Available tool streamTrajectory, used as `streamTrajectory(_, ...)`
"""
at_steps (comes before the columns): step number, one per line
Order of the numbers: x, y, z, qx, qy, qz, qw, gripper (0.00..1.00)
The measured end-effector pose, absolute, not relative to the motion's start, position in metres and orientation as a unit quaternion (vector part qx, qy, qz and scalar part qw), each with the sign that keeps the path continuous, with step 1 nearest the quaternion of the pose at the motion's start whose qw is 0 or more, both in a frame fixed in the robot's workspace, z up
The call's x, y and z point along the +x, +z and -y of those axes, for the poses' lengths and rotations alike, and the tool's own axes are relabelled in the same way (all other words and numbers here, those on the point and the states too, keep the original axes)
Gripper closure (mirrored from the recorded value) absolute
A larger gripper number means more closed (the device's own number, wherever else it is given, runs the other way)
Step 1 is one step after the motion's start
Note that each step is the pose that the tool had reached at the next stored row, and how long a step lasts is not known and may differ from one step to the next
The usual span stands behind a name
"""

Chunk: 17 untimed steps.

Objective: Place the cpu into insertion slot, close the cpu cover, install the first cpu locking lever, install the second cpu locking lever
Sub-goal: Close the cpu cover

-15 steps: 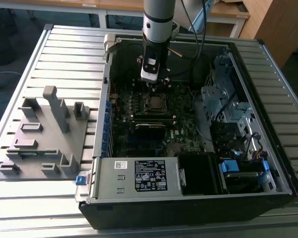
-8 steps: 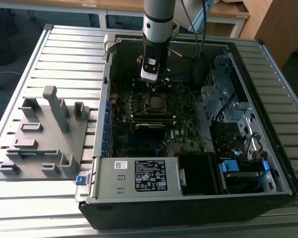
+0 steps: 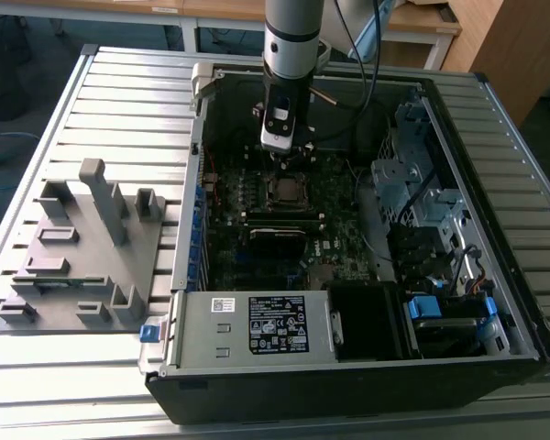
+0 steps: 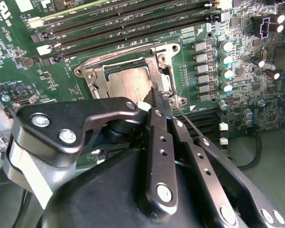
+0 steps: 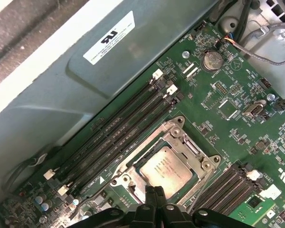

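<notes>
Several labels and markings, none that can be read out.

In the exterior view, a black label (image 3: 277, 323) with white print and symbols sits on the grey power supply housing (image 3: 197, 332), with a small white sticker (image 3: 223, 304) just beside it. In the first wrist view, a white label (image 5: 109, 38) bearing a dark mark stands on the grey metal wall (image 5: 47, 95). Faint lettering covers the cpu (image 5: 167, 170) lid, and a white triangle (image 5: 102, 180) marks the green circuit board (image 5: 228, 123).

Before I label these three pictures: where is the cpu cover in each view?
Exterior view: cpu cover on the board in the open case, under the gripper.
Second wrist view: cpu cover between gripper and long black memory slots.
First wrist view: cpu cover beside those slots, by the gripper.
Shared landmark: the gripper at the cover's edge.
</notes>
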<state>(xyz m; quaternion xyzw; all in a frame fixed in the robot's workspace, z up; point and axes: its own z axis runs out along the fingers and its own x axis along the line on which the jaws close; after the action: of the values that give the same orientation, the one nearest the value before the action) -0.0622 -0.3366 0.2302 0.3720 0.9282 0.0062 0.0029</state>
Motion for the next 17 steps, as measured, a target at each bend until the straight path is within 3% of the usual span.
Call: streamTrajectory(17, -0.0622, 0.23, 0.3366, 0.364, 0.006, -0.932, 0.003, 0.9)
